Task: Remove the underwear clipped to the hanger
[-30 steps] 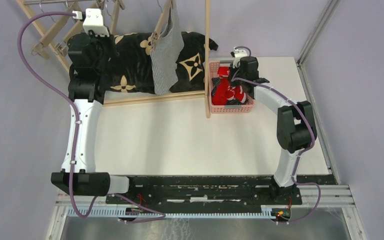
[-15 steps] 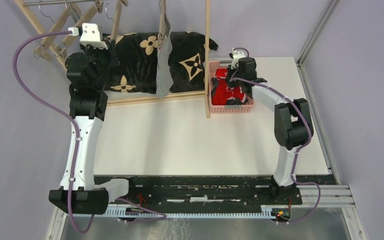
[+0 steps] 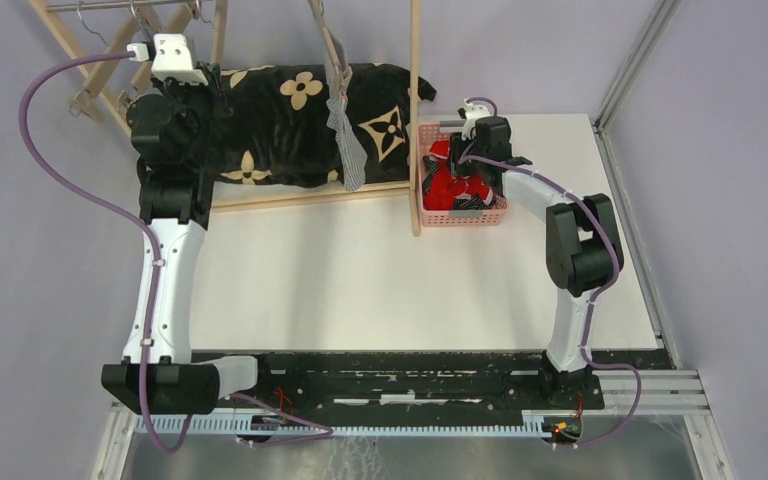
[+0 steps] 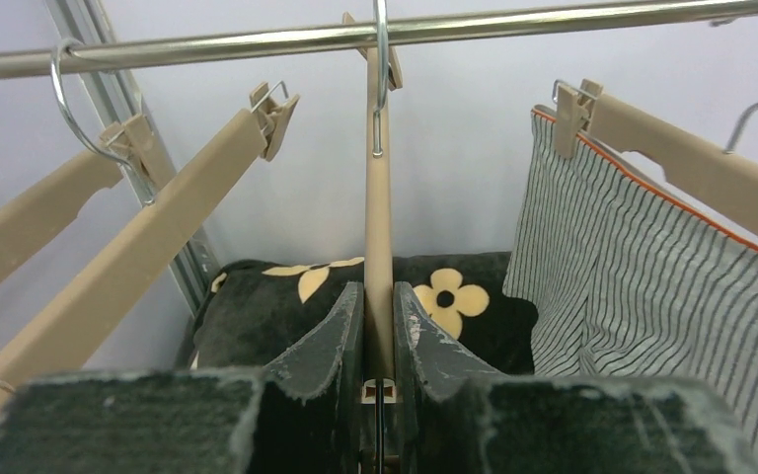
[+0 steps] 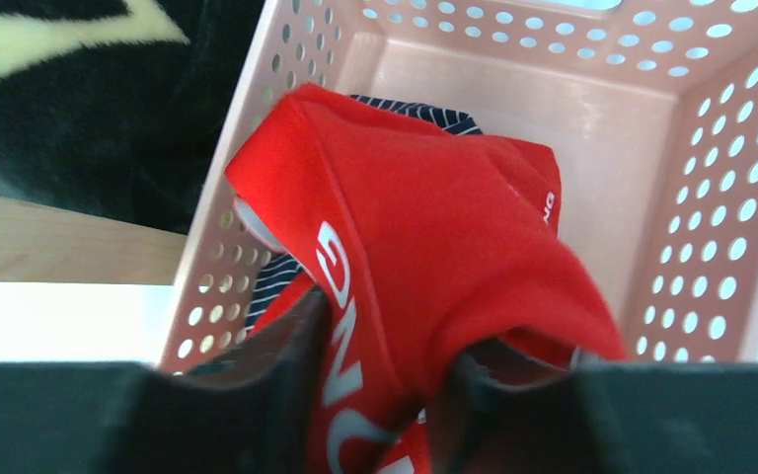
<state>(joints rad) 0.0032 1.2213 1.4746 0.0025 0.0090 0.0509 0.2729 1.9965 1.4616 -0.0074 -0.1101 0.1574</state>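
My left gripper (image 4: 378, 318) is shut on the bar of an empty beige wooden hanger (image 4: 379, 227) that hangs on the metal rail (image 4: 553, 22). In the top view this gripper (image 3: 186, 86) is at the rack's left end. The grey fine-striped underwear (image 4: 632, 296) hangs clipped to the hanger on the right (image 4: 691, 168), and shows edge-on in the top view (image 3: 346, 135). My right gripper (image 5: 390, 385) is open in the pink basket (image 5: 691, 197), its fingers either side of the red underwear with white lettering (image 5: 434, 227). The navy striped underwear (image 5: 424, 111) lies under the red one.
A black cushion with beige flowers (image 3: 270, 120) lies under the rack on its wooden base bar (image 3: 300, 195). An upright wooden post (image 3: 415, 120) stands just left of the basket (image 3: 460, 217). More empty hangers (image 4: 138, 257) hang left of my left gripper.
The grey underwear has swung from broadside to edge-on and drifted right. My left gripper has moved a little back and left along the rail. The right gripper has barely moved.
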